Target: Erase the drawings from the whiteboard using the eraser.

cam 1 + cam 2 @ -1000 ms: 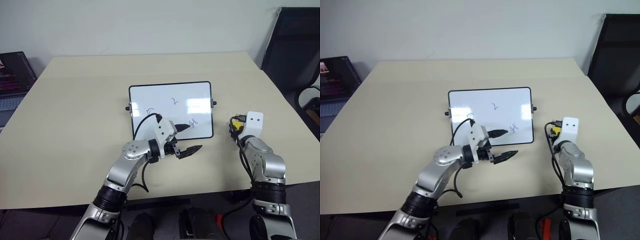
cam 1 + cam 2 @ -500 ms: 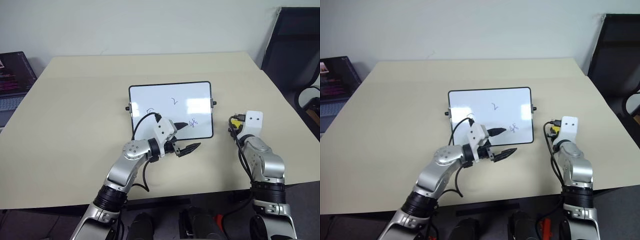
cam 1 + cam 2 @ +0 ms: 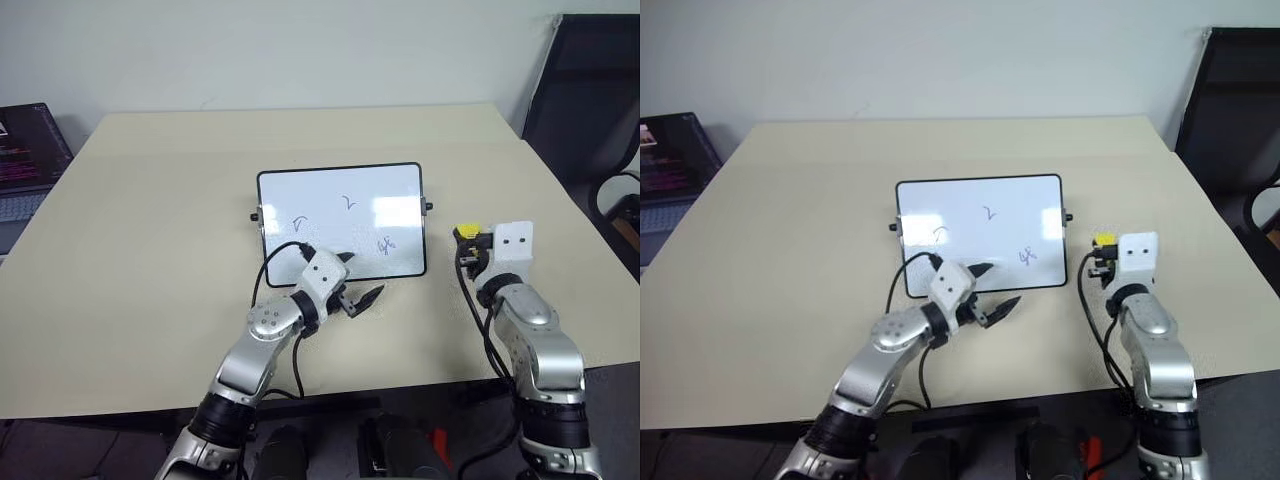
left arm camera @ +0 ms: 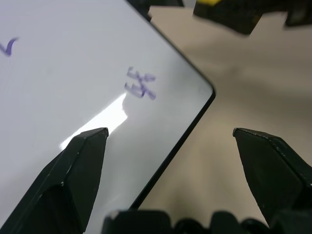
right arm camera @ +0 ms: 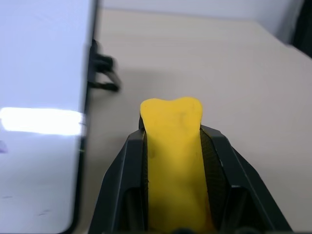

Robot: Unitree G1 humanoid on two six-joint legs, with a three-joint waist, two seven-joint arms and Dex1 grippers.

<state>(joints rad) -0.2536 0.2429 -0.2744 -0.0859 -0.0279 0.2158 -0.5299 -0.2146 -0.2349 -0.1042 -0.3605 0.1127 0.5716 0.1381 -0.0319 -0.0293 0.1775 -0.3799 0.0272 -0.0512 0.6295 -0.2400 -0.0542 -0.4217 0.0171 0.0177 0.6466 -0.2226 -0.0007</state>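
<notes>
While the drawings [image 3: 347,203] seemingly remain, right fingers [image 5: 214,161] pinch the eraser [image 5: 175,161].

Your right gripper [image 3: 464,238] now sits higher and nearer the whiteboard [image 3: 340,200], lifting the eraser [image 3: 466,232] off the surface. Your left gripper [image 3: 361,283] drops toward the board's near edge (fingers spread), uncovering the lower-right scribble [image 3: 386,243].

Yellow eraser [image 5: 174,161], white black-framed whiteboard [image 3: 340,205], blue-black drawings [image 4: 140,84].
</notes>
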